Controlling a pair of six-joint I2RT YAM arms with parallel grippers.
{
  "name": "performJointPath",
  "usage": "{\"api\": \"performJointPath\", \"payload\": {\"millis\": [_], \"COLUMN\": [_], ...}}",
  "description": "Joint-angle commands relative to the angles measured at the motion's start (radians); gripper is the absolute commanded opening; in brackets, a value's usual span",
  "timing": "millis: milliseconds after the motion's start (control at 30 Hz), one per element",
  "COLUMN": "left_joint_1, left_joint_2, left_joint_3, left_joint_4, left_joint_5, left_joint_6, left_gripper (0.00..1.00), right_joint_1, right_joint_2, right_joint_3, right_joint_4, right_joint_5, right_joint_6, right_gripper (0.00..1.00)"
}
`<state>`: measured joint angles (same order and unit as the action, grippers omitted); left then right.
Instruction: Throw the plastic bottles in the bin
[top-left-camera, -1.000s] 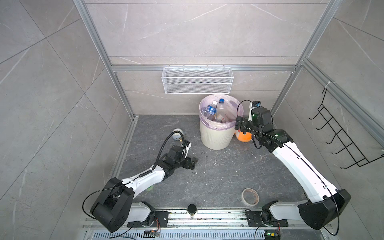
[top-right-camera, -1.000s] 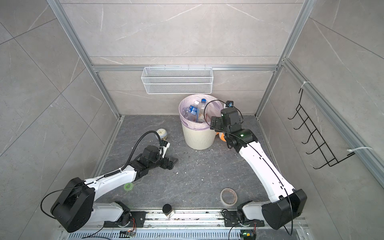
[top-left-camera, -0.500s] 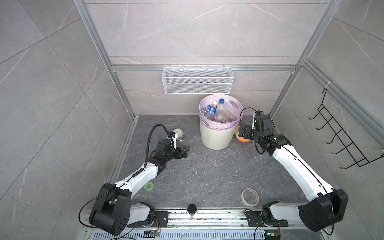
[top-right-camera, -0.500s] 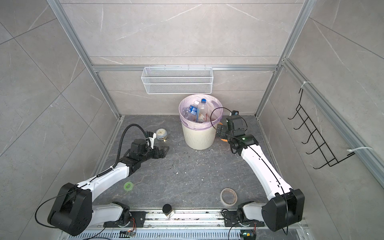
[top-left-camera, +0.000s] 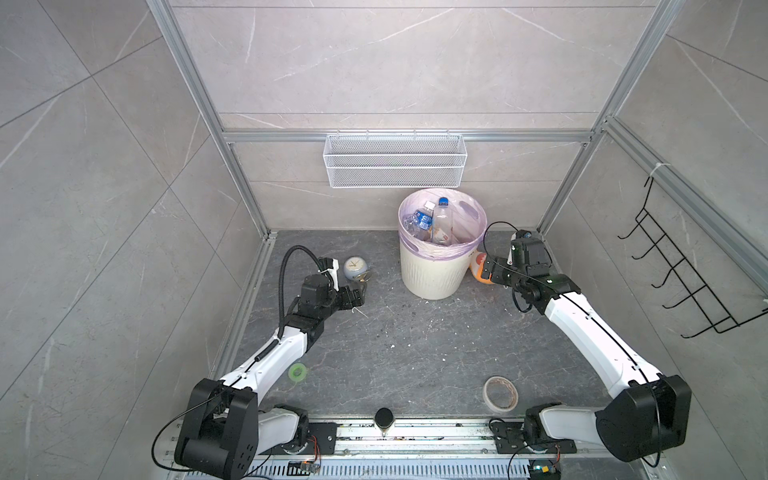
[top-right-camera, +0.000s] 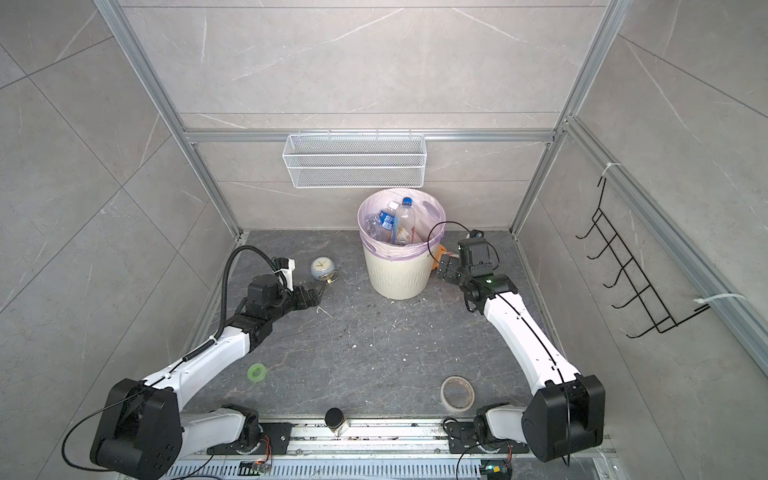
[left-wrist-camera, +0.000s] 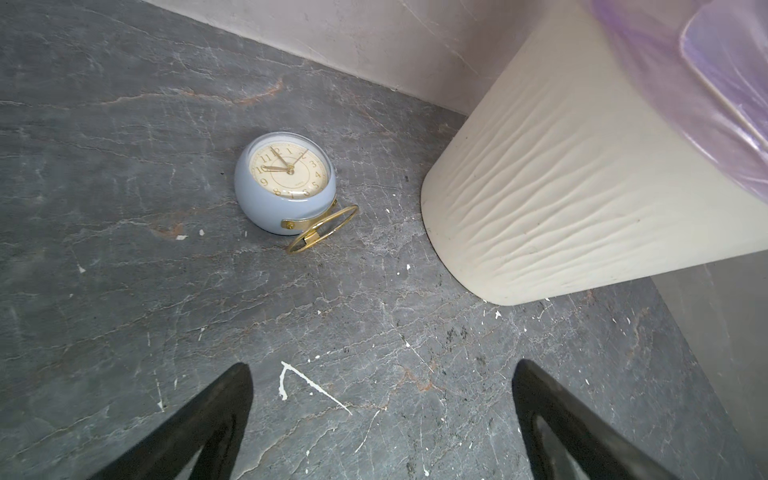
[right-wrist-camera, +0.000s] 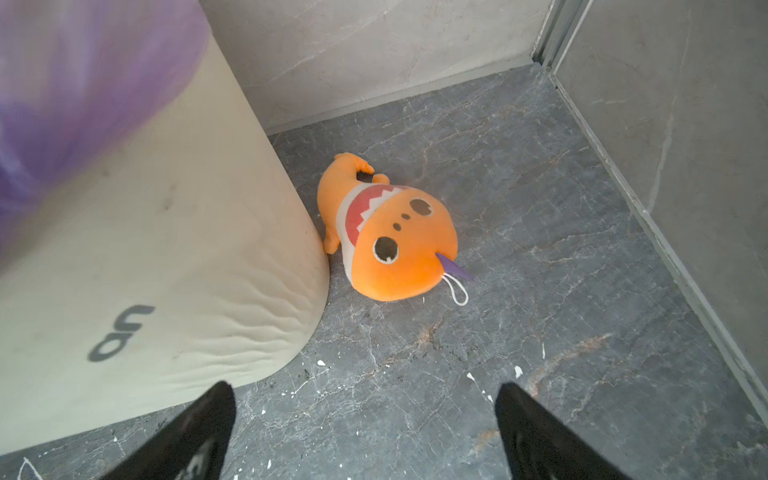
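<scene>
Both top views overhead, whole cell, wrist views low, close, flanking the bin (left-wrist-camera: 582, 187)

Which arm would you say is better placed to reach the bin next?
Right, probably: the right fingers, open, sit close beside the bin, by the orange plush toy; the left fingers, also open, are farther off, near the clock.

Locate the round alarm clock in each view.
In a top view: alarm clock left of the bin.
In a top view: clock again left of the bin.
Left wrist: mid-picture, bin nearby.
Right wrist: absent.
Shared landmark: the bin, in all four.
</scene>
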<state>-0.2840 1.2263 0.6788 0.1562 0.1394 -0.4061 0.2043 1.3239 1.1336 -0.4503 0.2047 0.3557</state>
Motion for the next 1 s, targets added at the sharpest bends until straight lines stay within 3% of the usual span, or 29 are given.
{"api": "performJointPath", "payload": {"millis": [0, 167, 467, 667, 967], "left_joint_1": [0.016, 0.026, 0.028, 0.03, 0.052], "left_joint_2": [-0.04, -0.063, -0.141, -0.305, -0.29], "left_joint_3": [0.051, 0.068, 0.011, -0.206, -0.355], "left_joint_4": [-0.01, -0.093, -0.09, 0.183, 0.336], "left_joint_5": [-0.079, -0.232, -0.438, -0.422, -0.448], "left_joint_6": [-0.025, -0.028, 0.123, 0.303, 0.461], "left_gripper": [1.0, 1.0, 1.0, 1.0, 1.0], "right_joint_1": [-0.009, -0.038, -0.065, -0.065, -0.006], "right_joint_2": [0.001, 0.019, -0.006, -0.049, -0.189], "right_joint_3": [-0.037, -0.06, -0.157, -0.25, -0.424], "right_joint_4": [0.03, 0.025, 0.129, 0.244, 0.502], "right_joint_5": [0.007, 0.002, 0.004, 0.001, -0.021], "right_joint_6": [0.025, 0.045, 0.058, 0.005, -0.109], "right_gripper": [1.0, 0.99, 1.0, 1.0, 0.99]}}
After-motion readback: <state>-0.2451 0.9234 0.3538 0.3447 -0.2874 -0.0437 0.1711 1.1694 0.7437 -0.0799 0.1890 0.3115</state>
